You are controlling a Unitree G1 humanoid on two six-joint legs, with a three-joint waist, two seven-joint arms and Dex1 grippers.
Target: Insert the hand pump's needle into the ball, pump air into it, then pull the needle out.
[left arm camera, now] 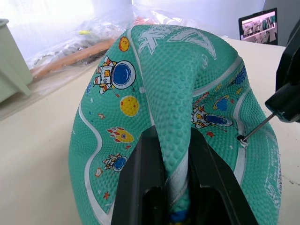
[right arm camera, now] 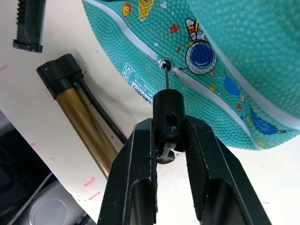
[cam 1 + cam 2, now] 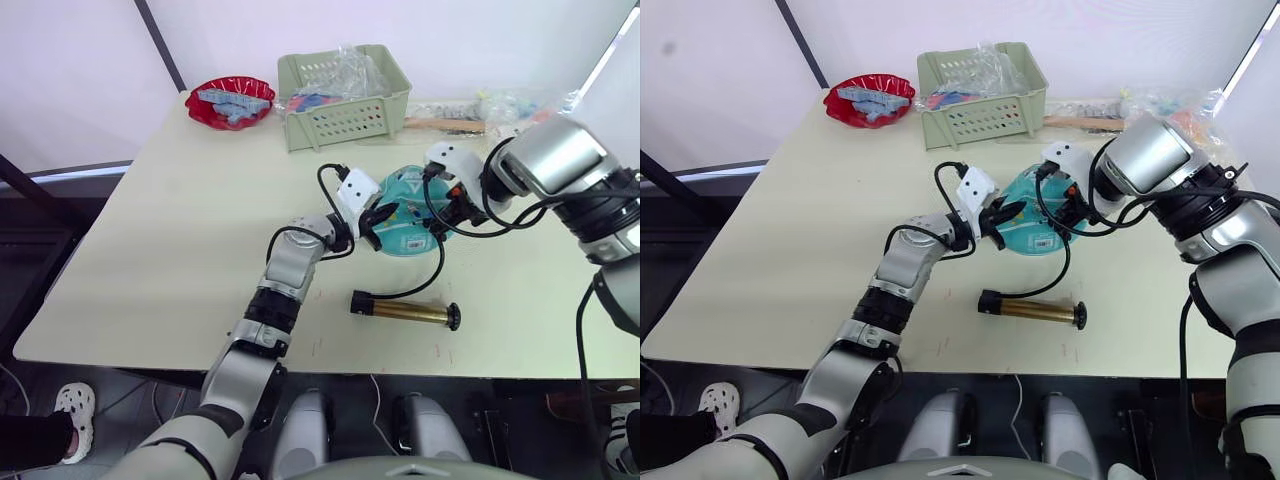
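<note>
Right now your teal-turquoise mini basketball with white seams and cartoon astronaut prints (image 3: 408,222) sits partly deflated on the pale cream table (image 3: 150,250), right of centre and just near of the pale green slotted plastic basket (image 3: 343,95). Your left gripper (image 1: 177,164) has its two black fingers clenched on a raised fold of the ball's pebbled skin, pinching it from the left side. Your right gripper (image 2: 169,140) grasps the small black angled fitting of the thin metal needle (image 2: 166,77), and the needle's tip meets the valve hole on a white seam line; you cannot tell how deep it sits. Your slim bronze-brown hand pump with black end caps (image 3: 405,311) lies flat on the table just near of the ball, its thin black hose (image 3: 432,265) curving up toward the right gripper. At the far left of the table rests a red shallow bowl (image 3: 230,100) holding bluish pieces.
</note>
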